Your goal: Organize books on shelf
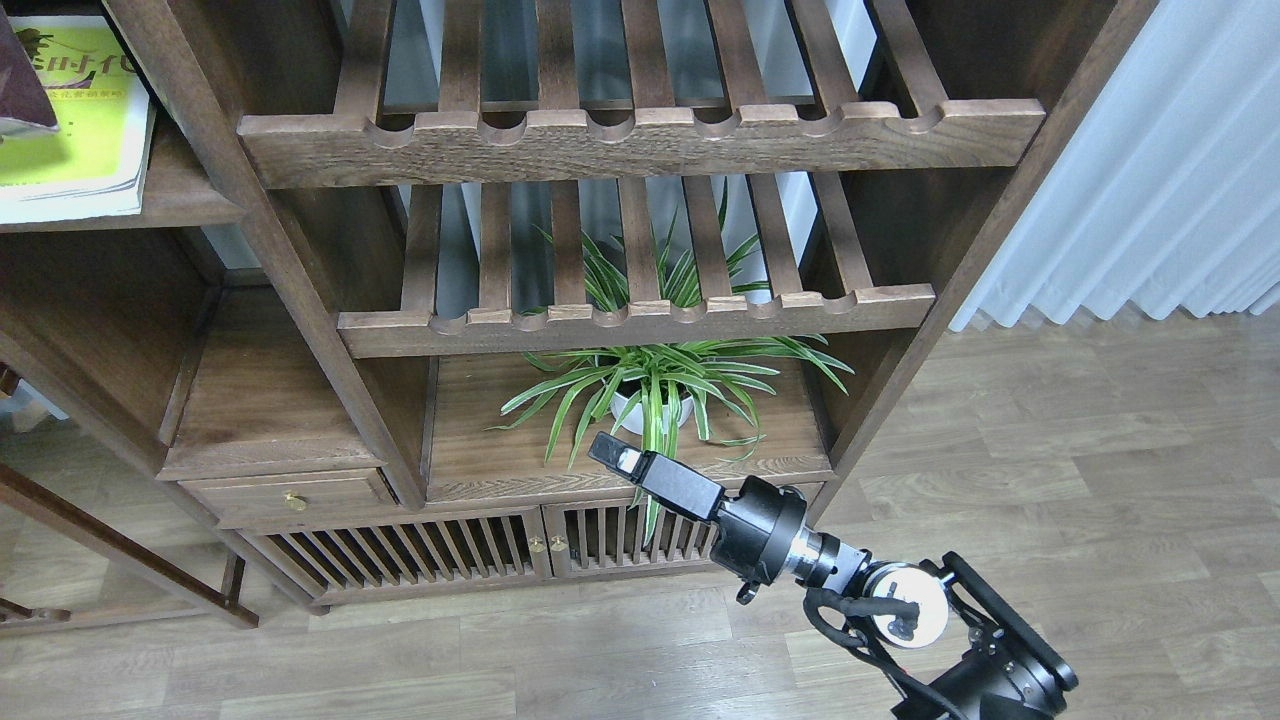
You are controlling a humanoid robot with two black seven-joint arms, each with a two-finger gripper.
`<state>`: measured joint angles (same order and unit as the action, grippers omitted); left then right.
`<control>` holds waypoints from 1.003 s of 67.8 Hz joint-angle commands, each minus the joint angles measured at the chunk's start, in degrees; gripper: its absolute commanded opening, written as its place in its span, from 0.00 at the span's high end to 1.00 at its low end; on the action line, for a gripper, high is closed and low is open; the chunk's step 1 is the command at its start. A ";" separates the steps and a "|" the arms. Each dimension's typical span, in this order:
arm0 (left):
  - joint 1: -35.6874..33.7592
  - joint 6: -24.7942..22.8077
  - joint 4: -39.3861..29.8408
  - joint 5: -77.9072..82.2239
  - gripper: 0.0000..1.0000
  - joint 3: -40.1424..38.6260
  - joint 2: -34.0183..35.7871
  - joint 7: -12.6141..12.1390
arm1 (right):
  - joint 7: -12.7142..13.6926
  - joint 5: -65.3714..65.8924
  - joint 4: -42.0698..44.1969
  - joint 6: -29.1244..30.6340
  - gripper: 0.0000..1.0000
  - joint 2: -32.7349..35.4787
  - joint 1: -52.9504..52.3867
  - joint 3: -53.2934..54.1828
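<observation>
A yellow-green book [80,110] lies flat on the solid dark-brown shelf [185,195] at the top left. A corner of the maroon book [22,85] hangs over it at the frame's left edge. The white book with the picture is out of view. My right gripper [615,455] reaches in from the lower right and hangs in front of the lower cabinet, far from the books. It is seen side-on, so its fingers cannot be told apart, and nothing shows in it. My left gripper is out of view.
Two slatted racks with scalloped front rails [640,140] [640,325] fill the middle bay. A potted spider plant [660,385] stands on the board below, just behind my right gripper. A drawer [290,495] and slatted cabinet doors [450,550] sit lower. A white curtain [1150,170] hangs at right.
</observation>
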<state>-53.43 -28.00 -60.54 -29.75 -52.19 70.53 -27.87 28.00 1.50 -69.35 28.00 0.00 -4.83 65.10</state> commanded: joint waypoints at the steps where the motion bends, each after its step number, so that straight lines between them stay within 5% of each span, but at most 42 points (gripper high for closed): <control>1: -2.73 0.00 3.58 0.31 0.99 0.42 -2.67 -0.13 | 0.00 -0.01 -0.09 0.00 0.00 0.00 -0.01 -0.15; 30: -14.77 0.00 14.39 1.36 0.99 5.96 -13.49 -0.13 | 0.00 -0.01 -0.35 0.00 0.00 0.00 -0.01 -0.15; 55: -15.56 0.00 20.28 2.07 0.98 7.19 -15.51 -0.13 | 0.00 -0.10 -0.26 0.00 0.00 0.00 0.08 0.20; 68: -15.21 0.00 20.46 2.24 0.78 7.54 -17.44 -0.13 | 0.00 -0.10 -0.17 0.00 0.00 0.00 0.08 0.20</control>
<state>-68.85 -28.00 -40.15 -27.66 -44.79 53.93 -28.01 28.00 1.40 -69.56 28.00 0.00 -4.74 65.32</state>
